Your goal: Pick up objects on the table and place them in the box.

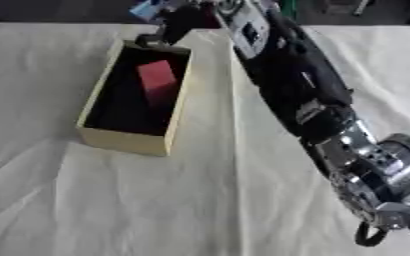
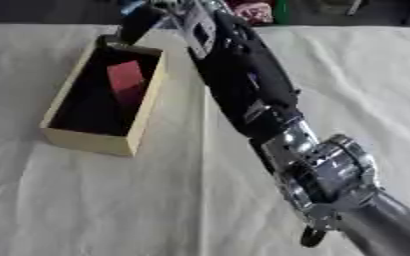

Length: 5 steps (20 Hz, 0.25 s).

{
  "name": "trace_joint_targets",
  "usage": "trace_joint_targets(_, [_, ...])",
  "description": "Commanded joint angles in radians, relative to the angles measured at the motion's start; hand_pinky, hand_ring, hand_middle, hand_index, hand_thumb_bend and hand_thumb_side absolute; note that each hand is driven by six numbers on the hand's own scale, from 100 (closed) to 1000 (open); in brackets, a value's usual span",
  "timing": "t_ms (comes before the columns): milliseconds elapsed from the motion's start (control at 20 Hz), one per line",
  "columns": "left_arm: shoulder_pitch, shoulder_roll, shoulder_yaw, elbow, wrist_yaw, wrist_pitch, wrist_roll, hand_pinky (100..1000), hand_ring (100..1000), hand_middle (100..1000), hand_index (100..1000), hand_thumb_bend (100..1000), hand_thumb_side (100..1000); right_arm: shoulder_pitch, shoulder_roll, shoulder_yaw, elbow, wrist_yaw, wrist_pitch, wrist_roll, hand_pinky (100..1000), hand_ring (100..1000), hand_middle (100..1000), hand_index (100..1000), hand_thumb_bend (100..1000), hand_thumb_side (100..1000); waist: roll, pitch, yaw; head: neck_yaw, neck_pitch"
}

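A shallow wooden box (image 1: 126, 140) with a dark inside stands on the white cloth, left of centre. A red block (image 1: 158, 78) lies tilted inside it, towards the far end. My right arm (image 1: 289, 80) reaches from the lower right across the table. Its black right hand (image 1: 175, 23) hovers over the box's far rim, with the fingers stretched down towards that rim and nothing seen in them. The left hand shows in neither view.
The cloth-covered table (image 1: 112, 200) runs wide on all sides of the box. Beyond its far edge are a small blue thing (image 1: 145, 8), a red-and-white object (image 2: 254, 11) and something green (image 2: 284, 9).
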Motion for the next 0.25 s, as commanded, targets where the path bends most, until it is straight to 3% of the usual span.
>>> trace_joint_targets(50, [-0.001, 0.021, 0.014, -0.02, -0.008, -0.001, 0.01, 568, 565, 518, 653, 188, 100, 0.008, -0.095, 0.004, -0.096, -0.054, -0.033, -0.045, 850, 811, 788, 851, 100, 368, 0.01, -0.017, -0.009, 0.032, -0.003])
trace_joint_targets(250, [0.003, 0.025, 0.019, -0.02, -0.014, -0.001, 0.016, 568, 565, 517, 653, 186, 100, 0.079, -0.192, 0.038, -0.193, -0.113, -0.054, -0.105, 843, 807, 784, 845, 100, 277, 0.015, -0.015, -0.026, 0.068, -0.003])
